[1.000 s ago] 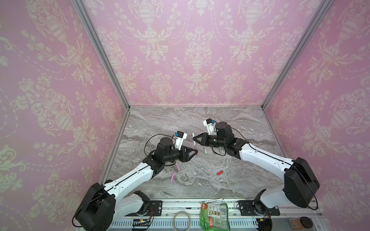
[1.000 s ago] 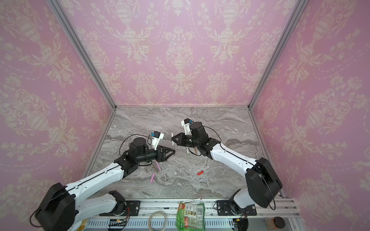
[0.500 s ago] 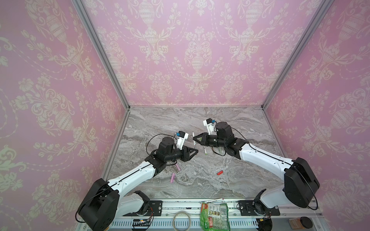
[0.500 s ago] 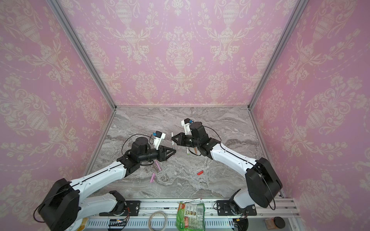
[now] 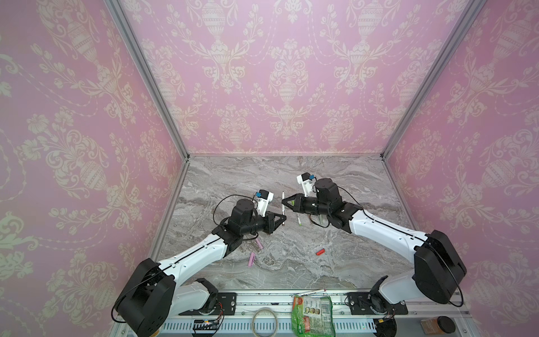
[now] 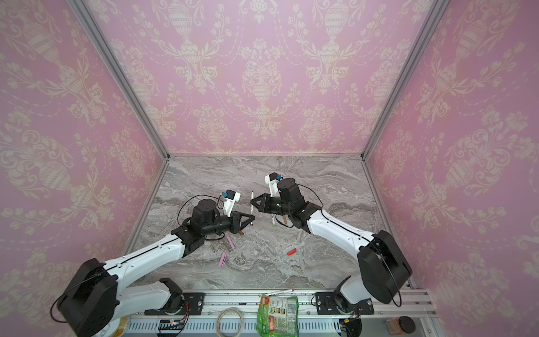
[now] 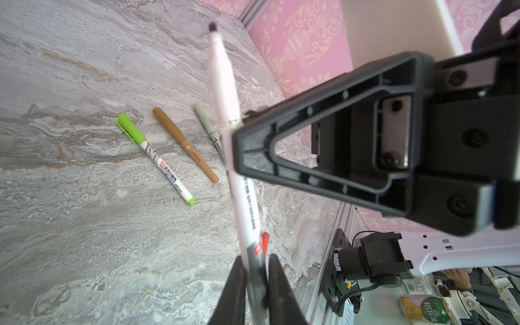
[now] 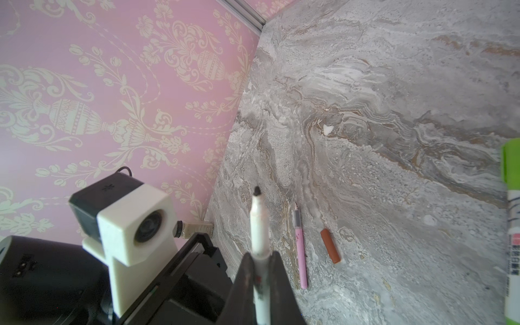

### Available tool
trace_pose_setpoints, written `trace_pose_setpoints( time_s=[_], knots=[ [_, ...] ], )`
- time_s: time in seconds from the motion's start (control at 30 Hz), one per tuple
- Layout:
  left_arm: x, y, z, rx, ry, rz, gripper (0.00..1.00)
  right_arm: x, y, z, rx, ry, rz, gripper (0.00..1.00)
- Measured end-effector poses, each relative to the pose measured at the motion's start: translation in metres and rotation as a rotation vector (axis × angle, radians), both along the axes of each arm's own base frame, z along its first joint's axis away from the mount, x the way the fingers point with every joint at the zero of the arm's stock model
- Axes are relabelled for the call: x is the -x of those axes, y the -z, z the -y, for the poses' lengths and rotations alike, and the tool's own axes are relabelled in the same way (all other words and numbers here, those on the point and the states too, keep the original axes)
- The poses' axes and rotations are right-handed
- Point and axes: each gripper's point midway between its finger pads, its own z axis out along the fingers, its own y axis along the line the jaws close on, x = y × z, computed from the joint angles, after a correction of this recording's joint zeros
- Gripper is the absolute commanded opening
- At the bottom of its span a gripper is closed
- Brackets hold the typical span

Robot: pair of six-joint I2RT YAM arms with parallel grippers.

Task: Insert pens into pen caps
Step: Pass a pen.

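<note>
Both claws have closed on one white pen, which is held off the table between them; the left claw is pinched tight round the pen's rear end; the right claw is clamped on the barrel further along, so the bare dark tip sticks out past its fingers; in both top views the two claws meet nose to nose near the middle of the table; three more pens lie side by side on the table close to the right arm, a green-capped pen with a white barrel, a tan-brown pen and a pale green pen, the last partly hidden behind the held one; close by the left arm lies an uncapped pink pen, with a brown cap near it but not touching; a pink cap lies nearer the front edge; a red cap lies alone, well apart from the rest
</note>
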Motion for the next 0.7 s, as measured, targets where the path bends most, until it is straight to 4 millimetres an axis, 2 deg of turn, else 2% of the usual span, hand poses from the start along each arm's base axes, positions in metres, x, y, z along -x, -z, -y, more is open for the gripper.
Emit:
trace_pose_setpoints(
  time_s=[0.13, 0.33, 0.43, 0.53, 0.7],
  knots=[
    [-0.002, 0.001, -0.001, -0.008, -0.012, -0.001, 0.03, -0.001, 0.001, 0.002, 0.008, 0.007, 0.002, 0.07],
    [-0.001, 0.004, -0.005, -0.033, -0.025, 0.007, 0.0, 0.001, 0.005, 0.003, 0.031, -0.002, 0.003, 0.3],
    [0.0, 0.001, -0.009, -0.053, -0.039, 0.028, 0.0, 0.003, 0.008, 0.004, 0.054, -0.012, 0.007, 0.38],
    [0.0, -0.004, -0.017, -0.079, -0.067, 0.058, 0.0, 0.005, 0.004, 0.006, 0.077, -0.027, 0.026, 0.42],
    [-0.004, -0.012, -0.04, -0.145, -0.175, 0.115, 0.0, 0.008, -0.001, 0.008, 0.133, -0.052, 0.057, 0.44]
  ],
)
